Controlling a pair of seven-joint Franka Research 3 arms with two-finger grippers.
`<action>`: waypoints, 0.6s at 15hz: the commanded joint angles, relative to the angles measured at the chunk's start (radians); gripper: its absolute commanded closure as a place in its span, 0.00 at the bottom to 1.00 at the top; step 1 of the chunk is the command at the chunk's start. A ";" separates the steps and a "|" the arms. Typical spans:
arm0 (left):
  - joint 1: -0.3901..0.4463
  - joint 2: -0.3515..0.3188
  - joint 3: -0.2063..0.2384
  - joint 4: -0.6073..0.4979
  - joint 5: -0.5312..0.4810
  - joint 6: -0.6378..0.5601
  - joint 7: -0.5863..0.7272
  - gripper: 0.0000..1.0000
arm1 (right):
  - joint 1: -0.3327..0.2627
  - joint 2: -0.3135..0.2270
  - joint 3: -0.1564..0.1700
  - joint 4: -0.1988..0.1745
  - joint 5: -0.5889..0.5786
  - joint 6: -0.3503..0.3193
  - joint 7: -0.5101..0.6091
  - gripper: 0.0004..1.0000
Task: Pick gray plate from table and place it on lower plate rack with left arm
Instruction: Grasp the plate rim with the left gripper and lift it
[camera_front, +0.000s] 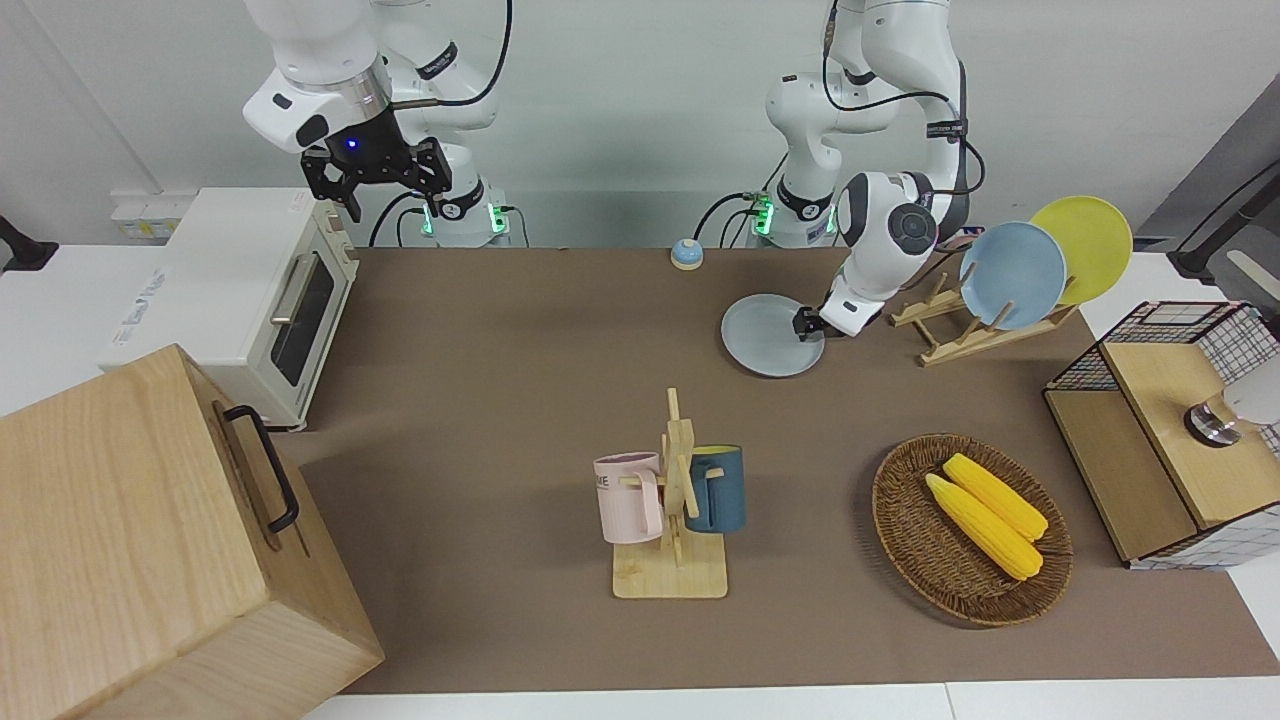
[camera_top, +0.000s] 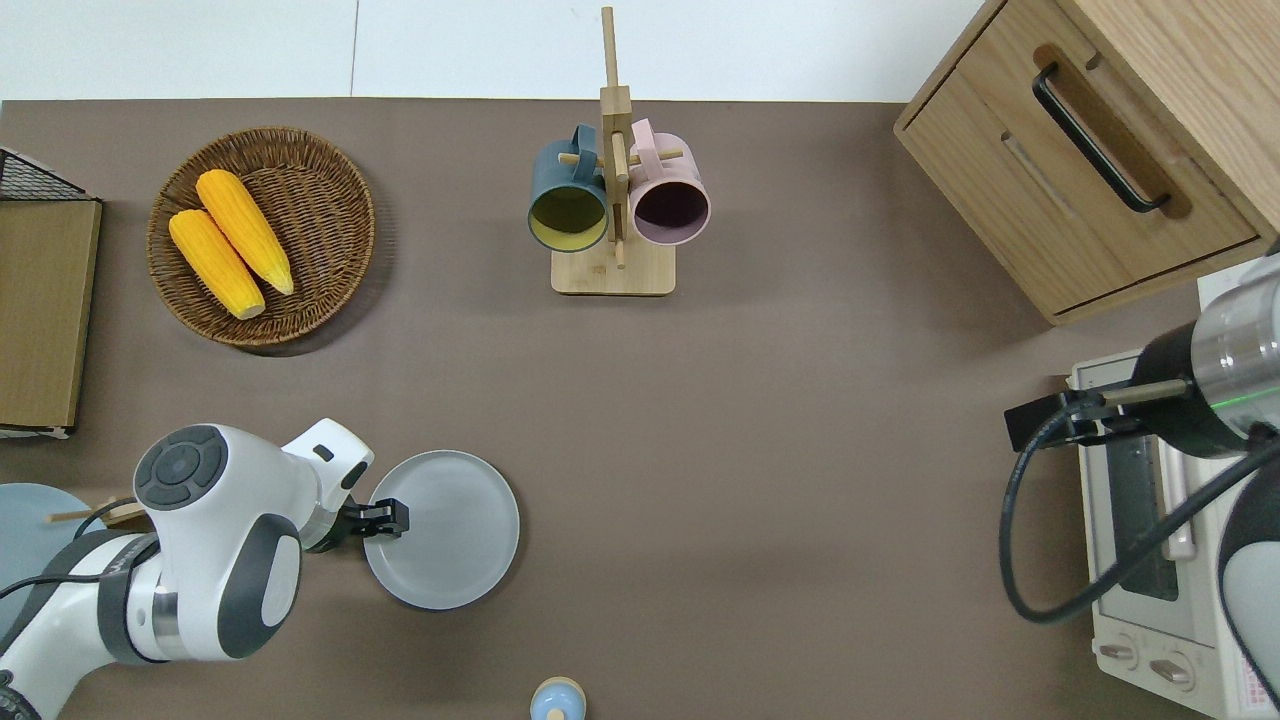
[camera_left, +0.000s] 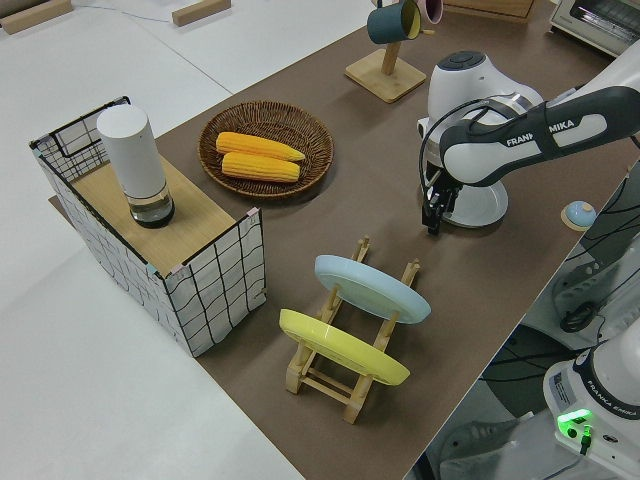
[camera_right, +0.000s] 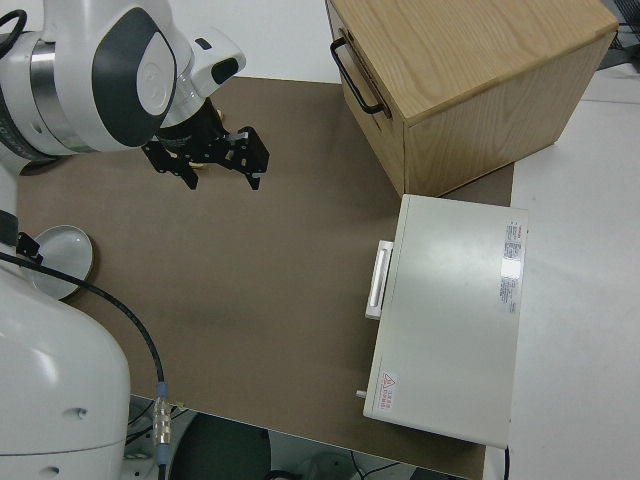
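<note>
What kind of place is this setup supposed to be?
Probably a lab bench staged as a kitchen: a toaster oven, a mug stand and a plate rack sit on the table between two mounted robot arms.

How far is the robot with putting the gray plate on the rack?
Done: the left gripper has reached the rim of the gray plate. In hand: taking hold of that rim; the plate lies flat on the table. Left: lifting it and setting it in the lower plate rack. The right arm is parked.
</note>
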 joint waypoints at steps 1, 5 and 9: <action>-0.001 -0.018 -0.004 -0.012 -0.009 0.005 -0.022 1.00 | -0.013 -0.005 0.006 0.006 0.005 -0.015 -0.003 0.01; 0.000 -0.018 -0.004 -0.008 -0.018 0.007 -0.022 1.00 | -0.015 -0.005 0.006 0.006 0.005 -0.015 -0.005 0.01; 0.014 -0.035 0.010 0.129 -0.030 -0.144 -0.021 1.00 | -0.015 -0.005 0.006 0.006 0.005 -0.015 -0.003 0.01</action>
